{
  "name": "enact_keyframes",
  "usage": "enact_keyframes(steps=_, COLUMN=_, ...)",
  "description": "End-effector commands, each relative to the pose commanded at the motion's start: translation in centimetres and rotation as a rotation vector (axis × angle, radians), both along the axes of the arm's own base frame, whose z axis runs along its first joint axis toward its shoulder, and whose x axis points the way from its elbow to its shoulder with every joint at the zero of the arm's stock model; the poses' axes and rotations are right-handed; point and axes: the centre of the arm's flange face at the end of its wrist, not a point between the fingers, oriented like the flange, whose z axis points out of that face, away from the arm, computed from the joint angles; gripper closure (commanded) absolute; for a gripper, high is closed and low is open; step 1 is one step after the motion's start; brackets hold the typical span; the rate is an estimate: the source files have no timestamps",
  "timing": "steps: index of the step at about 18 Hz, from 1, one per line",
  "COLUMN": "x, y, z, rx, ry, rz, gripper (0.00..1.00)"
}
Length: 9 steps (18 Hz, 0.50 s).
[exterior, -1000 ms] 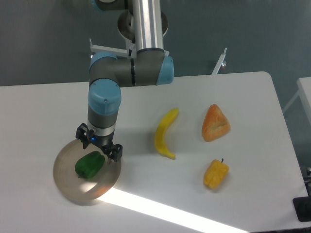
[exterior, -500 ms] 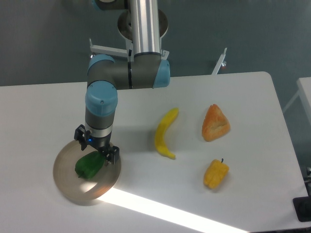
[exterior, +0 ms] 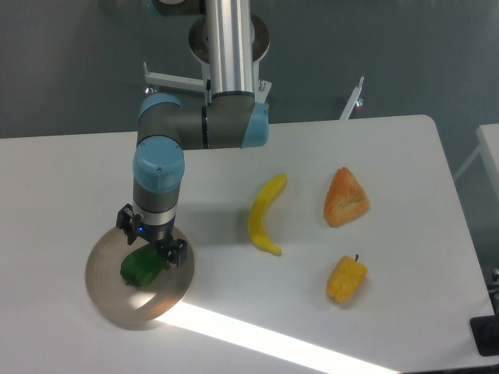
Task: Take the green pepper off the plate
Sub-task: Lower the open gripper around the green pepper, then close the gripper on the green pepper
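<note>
A white counter (exterior: 234,312) is shown carrying, well apart to the right, a banana (exterior: 265,214), an orange wedge-shaped item (exterior: 345,197) and a yellow-orange pepper (exterior: 346,279); none of these is involved in the step. At the left, the round beige plate (exterior: 168,300) is seen lying flat, a band of bright light crossing the counter just beside its near rim. The arm (exterior: 160,167) is posed vertically over the plate's far half. The green pepper (exterior: 140,266) is seen resting on the plate, slightly left of centre, with its upper right part hidden by the gripper (exterior: 151,241). The fingers are held apart, one dark tip visible at the pepper's upper left and the other (exterior: 178,252) at its right, so that the pepper is judged to be straddled but not yet clamped; actual contact cannot be told. For a sound grasp, the descent should be stopped short of the plate, the lumpy body centred between the fingers, and closure made gently on the widest part, since the glossy skin is likely to slip when pinched off-centre.
</note>
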Motion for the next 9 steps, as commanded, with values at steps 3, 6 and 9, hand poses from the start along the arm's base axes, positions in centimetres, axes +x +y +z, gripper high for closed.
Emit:
enact_keyframes(steps=3, x=-0.07, y=0.18, z=-0.46, rx=-0.003, ry=0.001, rz=0.0, gripper=0.0)
enact_keyframes(steps=6, x=0.03, y=0.19, z=-0.46, rx=-0.003, ry=0.001, rz=-0.003, gripper=0.32)
enact_keyframes(steps=9, x=0.02, y=0.33, z=-0.34, rx=0.001, ry=0.0, rz=-0.006, gripper=0.56)
